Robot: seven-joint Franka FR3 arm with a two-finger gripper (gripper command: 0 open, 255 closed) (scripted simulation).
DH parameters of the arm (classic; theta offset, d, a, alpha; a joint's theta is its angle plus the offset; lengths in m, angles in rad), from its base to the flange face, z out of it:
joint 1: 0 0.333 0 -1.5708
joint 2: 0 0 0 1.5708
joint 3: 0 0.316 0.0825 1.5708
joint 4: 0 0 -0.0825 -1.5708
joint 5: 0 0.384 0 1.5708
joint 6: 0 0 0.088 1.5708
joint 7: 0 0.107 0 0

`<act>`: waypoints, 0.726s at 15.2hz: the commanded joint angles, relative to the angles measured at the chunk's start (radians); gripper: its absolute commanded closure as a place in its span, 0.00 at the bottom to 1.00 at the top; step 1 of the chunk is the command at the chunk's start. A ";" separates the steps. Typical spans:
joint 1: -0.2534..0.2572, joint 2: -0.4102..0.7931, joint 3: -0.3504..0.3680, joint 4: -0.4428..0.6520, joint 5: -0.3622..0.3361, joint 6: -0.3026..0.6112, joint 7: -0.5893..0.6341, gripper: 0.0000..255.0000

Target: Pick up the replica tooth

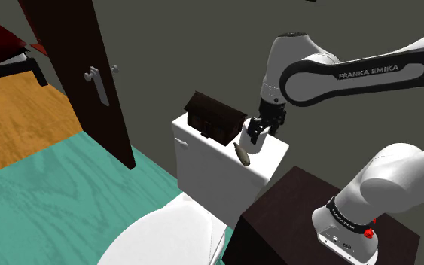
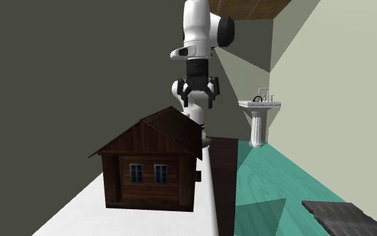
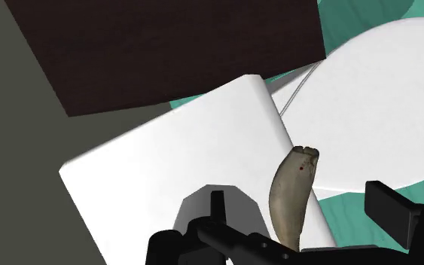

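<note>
Here, the room is a bathroom with a teal floor (image 1: pixel 59 196), grey-olive walls, a dark door (image 1: pixel 74 60) and a white pedestal sink (image 2: pixel 259 114). The white toilet tank (image 1: pixel 210 162) carries a small brown wooden house (image 2: pixel 153 161) on its flat lid. The replica tooth (image 3: pixel 293 196), beige and long, is at the lid's edge toward the toilet seat (image 1: pixel 165 237). The pincer (image 1: pixel 257 134) hangs just above it, released, with the tooth below its fingers and not touched by them. The arm bears the words "FRANKA EMIKA" (image 1: pixel 368 73).
</note>
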 commanded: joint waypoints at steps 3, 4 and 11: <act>-0.036 0.132 0.086 -0.007 -0.026 0.177 0.148 0.00; -0.049 0.171 0.107 -0.003 -0.042 0.219 0.189 0.00; -0.084 0.302 0.160 -0.018 -0.101 0.372 0.289 0.00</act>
